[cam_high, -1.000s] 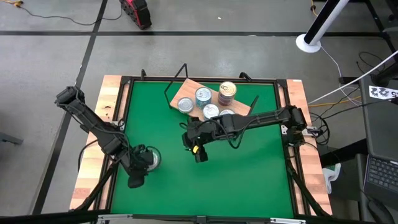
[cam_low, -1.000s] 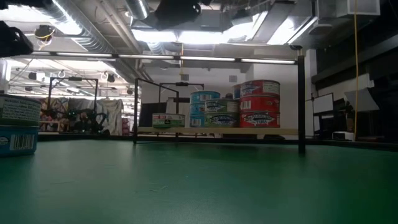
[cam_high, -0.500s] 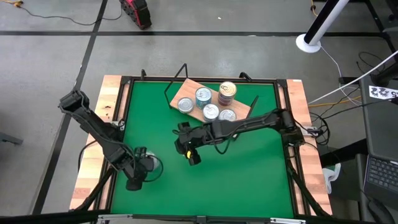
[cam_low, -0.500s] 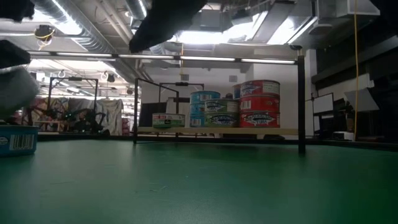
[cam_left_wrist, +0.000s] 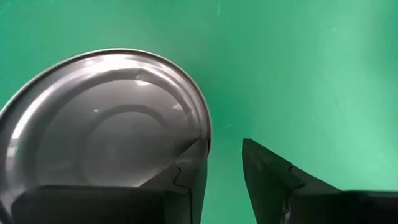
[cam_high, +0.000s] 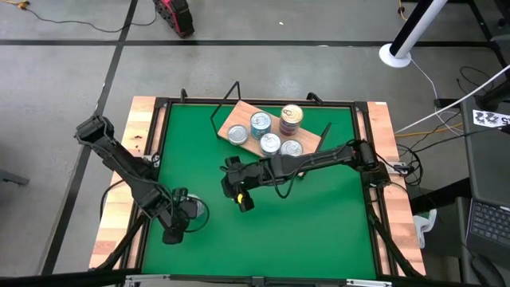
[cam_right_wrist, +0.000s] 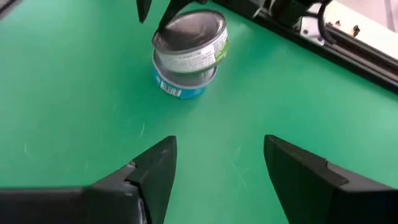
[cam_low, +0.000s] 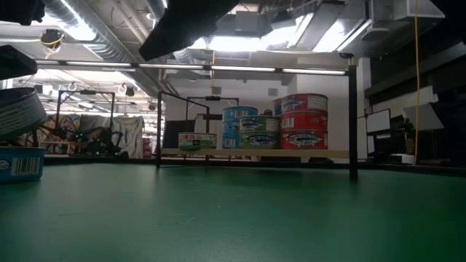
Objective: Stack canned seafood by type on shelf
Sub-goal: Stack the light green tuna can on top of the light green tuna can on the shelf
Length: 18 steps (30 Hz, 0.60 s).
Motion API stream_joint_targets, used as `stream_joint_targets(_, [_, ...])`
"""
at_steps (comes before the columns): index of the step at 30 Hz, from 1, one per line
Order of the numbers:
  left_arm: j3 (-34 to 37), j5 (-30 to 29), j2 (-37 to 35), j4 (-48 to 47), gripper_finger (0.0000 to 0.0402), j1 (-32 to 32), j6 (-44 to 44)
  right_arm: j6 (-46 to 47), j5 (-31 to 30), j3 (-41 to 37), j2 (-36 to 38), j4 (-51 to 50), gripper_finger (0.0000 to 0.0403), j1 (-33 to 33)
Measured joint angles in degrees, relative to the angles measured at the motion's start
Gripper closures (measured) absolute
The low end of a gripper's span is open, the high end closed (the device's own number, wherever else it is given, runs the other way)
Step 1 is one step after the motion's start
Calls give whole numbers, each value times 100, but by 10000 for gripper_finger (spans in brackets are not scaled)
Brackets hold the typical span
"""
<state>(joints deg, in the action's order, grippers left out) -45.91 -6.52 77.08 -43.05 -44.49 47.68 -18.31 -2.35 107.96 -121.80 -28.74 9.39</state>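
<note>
Tin (cam_right_wrist: 189, 43) (tilted) overhangs lower tin (cam_right_wrist: 179, 81); open mat (cam_high: 319, 215) around.

open green mat (cam_high: 319, 215) mid-table; shelf (cam_high: 236, 117) with tins (cam_high: 271, 131) blocking far edge

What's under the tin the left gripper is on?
Another tin, blue-labelled, sits under the top tin, which is tilted on it. The left gripper pinches the top tin's rim. The lower tin's lid is covered.

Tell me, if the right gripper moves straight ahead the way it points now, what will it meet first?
Probably the two stacked tins near the left gripper. The right gripper is open, with bare green mat and then the tins before it; depth is uncertain.
</note>
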Motion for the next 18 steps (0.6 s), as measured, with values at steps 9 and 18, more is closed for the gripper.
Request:
stream_joint_targets(9, [0,-39,0,-2,304,0,-7,1328,72,0,-387,870,162,-7])
stream_joint_targets(18, [0,-323,0,-4,304,0,-46,1706,693,-2,-636,1623,162,-7])
